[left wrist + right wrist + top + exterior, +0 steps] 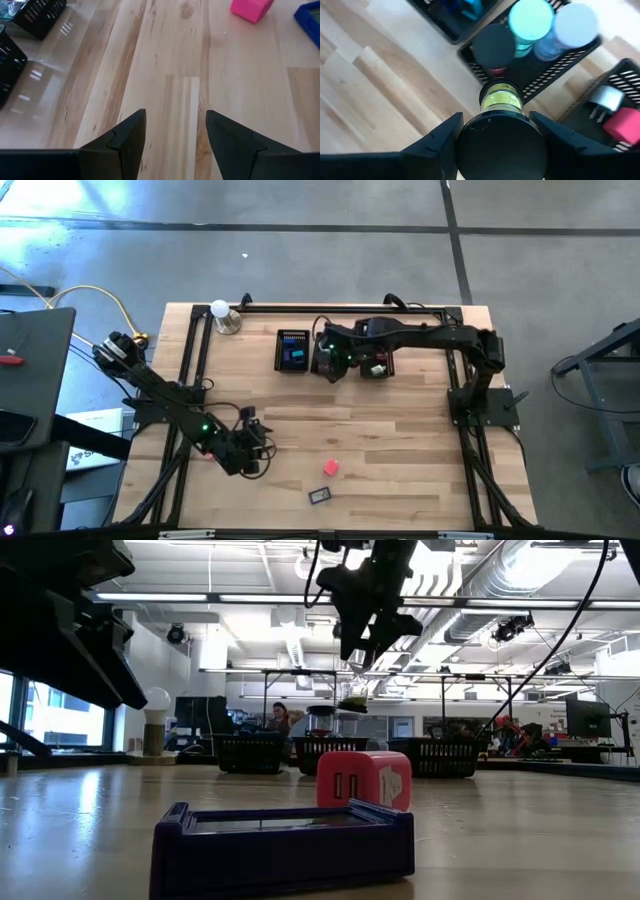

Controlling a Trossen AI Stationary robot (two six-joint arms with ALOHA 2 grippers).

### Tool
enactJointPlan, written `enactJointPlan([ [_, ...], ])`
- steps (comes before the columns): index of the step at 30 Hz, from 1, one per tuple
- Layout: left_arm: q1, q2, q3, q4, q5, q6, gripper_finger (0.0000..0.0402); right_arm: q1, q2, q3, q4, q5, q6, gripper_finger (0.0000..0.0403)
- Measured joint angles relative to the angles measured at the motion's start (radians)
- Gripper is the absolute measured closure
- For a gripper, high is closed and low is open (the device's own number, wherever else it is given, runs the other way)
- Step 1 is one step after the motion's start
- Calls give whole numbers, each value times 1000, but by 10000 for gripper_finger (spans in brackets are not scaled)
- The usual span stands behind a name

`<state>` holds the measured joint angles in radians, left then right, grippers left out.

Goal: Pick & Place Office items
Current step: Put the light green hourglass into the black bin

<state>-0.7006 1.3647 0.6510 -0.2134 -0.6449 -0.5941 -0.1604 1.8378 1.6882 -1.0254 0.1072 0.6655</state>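
Observation:
My right gripper (pixel 335 360) hangs over the middle one of three black mesh bins (pixel 326 370) at the table's far side, shut on a black round roll (pixel 500 147). Just past the roll shows a green-yellow round piece (pixel 501 99); I cannot tell whether it belongs to the roll. My left gripper (pixel 258 452) stands open low over the bare wood at the near left, nothing between its fingers (pixel 127 137). A pink block (pixel 331 468) and a flat dark blue piece (pixel 320 495) lie flat on the table to its right. My right gripper pinches the black round roll between its two fingers, one on each side of its curved rim (pixel 462 140). The fingers come steeply from above. The roll is lifted clear, above the middle bin.
The middle bin (pixel 540 75) holds teal, pale blue and dark cylinders. The right bin (pixel 620 82) holds a white plug and a pink block; the left bin (pixel 293 350) holds blue pieces. A white ball on a metal base (pixel 222 313) stands at the far left corner.

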Motion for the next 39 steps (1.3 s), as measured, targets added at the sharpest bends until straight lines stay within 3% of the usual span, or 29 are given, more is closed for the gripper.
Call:
enactJointPlan([
  [5, 16, 0, 0, 0, 0, 0, 204, -10, 2, 0, -3, 35, -12, 209],
  [39, 32, 0, 1, -14, 12, 56, 204, -59, 128, -1, 73, 9, -87, 208],
])
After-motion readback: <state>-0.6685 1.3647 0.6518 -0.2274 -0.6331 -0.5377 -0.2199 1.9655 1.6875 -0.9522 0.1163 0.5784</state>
